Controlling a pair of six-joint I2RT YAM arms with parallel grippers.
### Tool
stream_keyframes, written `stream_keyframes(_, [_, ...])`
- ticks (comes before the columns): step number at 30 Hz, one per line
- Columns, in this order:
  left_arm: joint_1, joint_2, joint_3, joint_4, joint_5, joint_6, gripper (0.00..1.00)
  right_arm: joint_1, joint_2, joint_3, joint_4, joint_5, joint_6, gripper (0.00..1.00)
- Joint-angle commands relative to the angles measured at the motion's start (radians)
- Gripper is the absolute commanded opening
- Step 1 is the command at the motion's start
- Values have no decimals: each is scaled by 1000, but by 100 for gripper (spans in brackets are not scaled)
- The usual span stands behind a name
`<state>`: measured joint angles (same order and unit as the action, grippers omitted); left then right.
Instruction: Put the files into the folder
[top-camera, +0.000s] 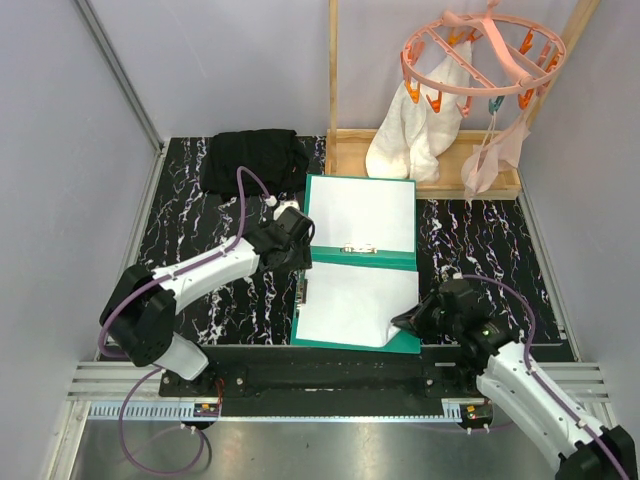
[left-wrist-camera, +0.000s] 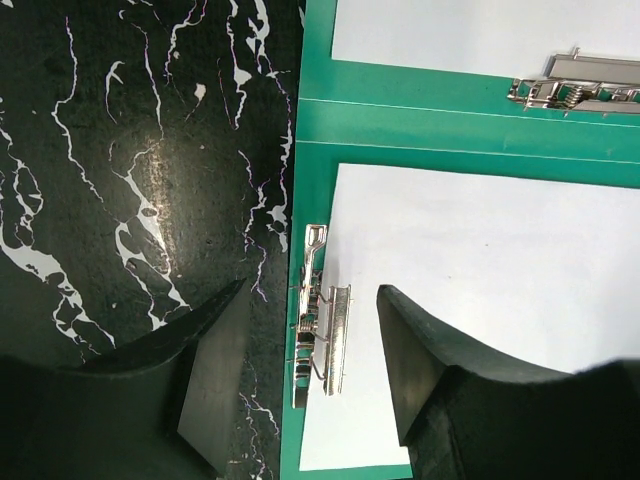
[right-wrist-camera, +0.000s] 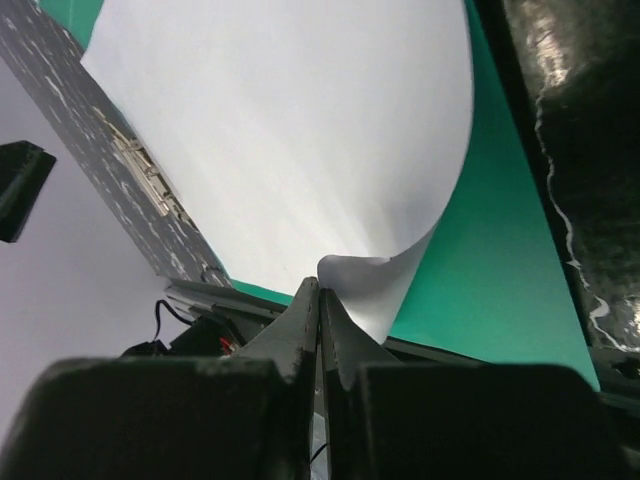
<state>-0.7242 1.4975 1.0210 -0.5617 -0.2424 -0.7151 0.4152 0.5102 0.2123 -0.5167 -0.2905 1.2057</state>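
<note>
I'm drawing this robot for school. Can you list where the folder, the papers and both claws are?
folder: open flat on the table
far sheet: lying on the far half
near sheet: on the near half, near right corner curled up
right claw: shut, pinching that curled corner
left claw: open, over the side clip at the near half's left edge
black cloth: folded, past the folder's far left corner
</note>
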Motion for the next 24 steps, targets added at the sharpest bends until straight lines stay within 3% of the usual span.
stream_keyframes(1, [3, -33, 17, 8, -17, 9, 57, 138, 60, 2, 102, 100, 75, 6])
stream_keyframes(10, [3, -66, -5, 3, -23, 14, 57, 149, 117, 38, 100, 198, 17, 6])
stream_keyframes(17, [3, -72, -18, 6, -26, 11, 57, 148, 151, 142, -5, 341, -184, 6])
stream_keyframes(24, [3, -63, -19, 16, -9, 6, 57, 148, 263, 145, 78, 245, -196, 4])
